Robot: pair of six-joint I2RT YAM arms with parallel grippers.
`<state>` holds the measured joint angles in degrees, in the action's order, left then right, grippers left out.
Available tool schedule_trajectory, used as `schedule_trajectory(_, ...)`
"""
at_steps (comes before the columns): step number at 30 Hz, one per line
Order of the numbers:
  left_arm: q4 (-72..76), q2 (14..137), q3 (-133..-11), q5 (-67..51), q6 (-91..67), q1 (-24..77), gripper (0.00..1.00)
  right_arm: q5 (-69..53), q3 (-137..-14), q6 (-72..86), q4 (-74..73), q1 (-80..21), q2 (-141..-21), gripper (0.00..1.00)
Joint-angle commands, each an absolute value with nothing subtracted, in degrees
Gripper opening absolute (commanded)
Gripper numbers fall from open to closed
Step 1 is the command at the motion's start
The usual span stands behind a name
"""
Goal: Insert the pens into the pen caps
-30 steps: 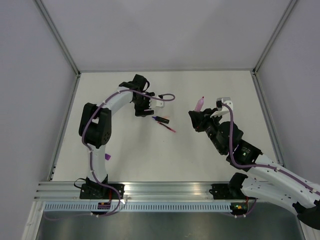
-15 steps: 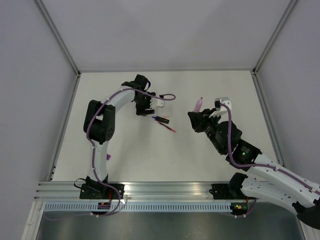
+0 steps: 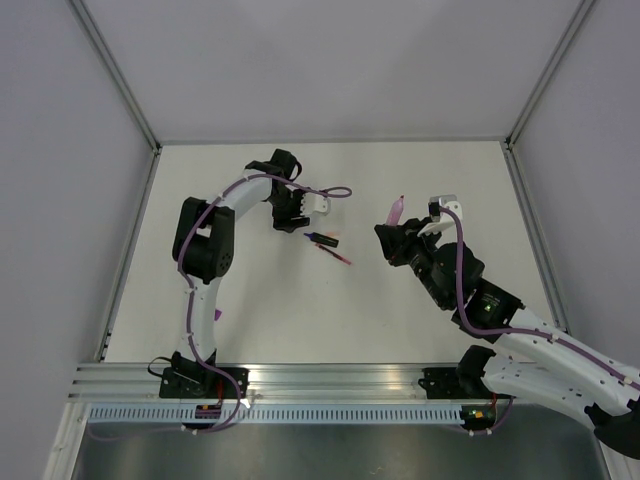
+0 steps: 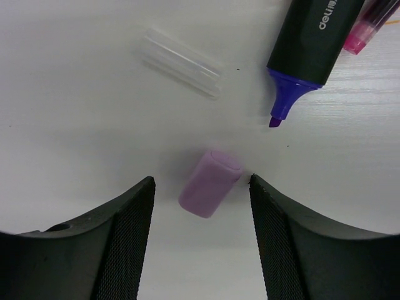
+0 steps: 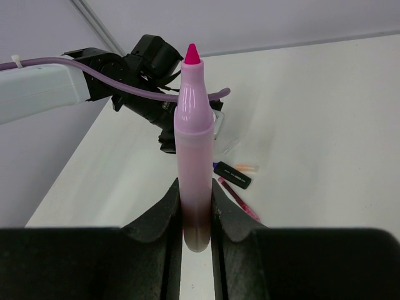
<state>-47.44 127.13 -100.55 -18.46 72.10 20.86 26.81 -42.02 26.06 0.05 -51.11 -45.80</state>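
My left gripper point(image 4: 201, 181) is open, low over the table. A light purple pen cap point(image 4: 210, 182) lies between its fingertips, touching neither. Just beyond lie a dark pen point(image 4: 309, 44) with a bare blue-purple tip and a slim pink-red pen point(image 4: 369, 25). In the top view these two pens point(image 3: 322, 239) point(image 3: 338, 256) lie side by side right of the left gripper point(image 3: 290, 222). My right gripper point(image 5: 194, 187) is shut on a pale pink marker pen point(image 5: 193, 125), held upright with its magenta tip uncapped. This pen point(image 3: 398, 210) is also in the top view.
A clear tube-like cap point(image 4: 181, 61) lies beyond the purple cap. A small orange-tinted piece point(image 5: 247, 167) rests beside the dark pen. A small purple bit point(image 3: 216, 313) lies near the left arm's lower link. Grey walls point(image 3: 120, 90) border the white table point(image 3: 300, 320).
The left arm's elbow has swung right and slightly up while its gripper stayed over the same place. The right arm with the pink pen has shifted only slightly.
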Motion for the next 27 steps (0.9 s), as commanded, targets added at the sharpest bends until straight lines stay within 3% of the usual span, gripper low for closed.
schedule_trajectory(1,-50.45,128.76,-102.30,-21.53,75.06,20.57,0.66,26.90,-43.24,25.58,0.44,-51.06,-45.26,0.00)
schedule_trajectory(14,-56.16,130.43,-103.18,-21.97,72.60,20.65,0.39,25.93,-42.98,26.02,0.62,-51.06,-44.74,0.00)
schedule_trajectory(20,-54.06,132.18,-103.89,-22.32,66.37,20.65,0.22,24.70,-42.89,26.72,0.88,-50.98,-44.82,0.00)
schedule_trajectory(24,-52.65,132.54,-102.92,-21.62,64.43,20.57,0.04,24.78,-42.89,26.72,1.05,-50.98,-44.91,0.00)
schedule_trajectory(27,-50.72,131.23,-101.78,-21.62,62.50,20.57,0.02,24.44,-42.72,26.98,1.23,-51.06,-45.09,0.00)
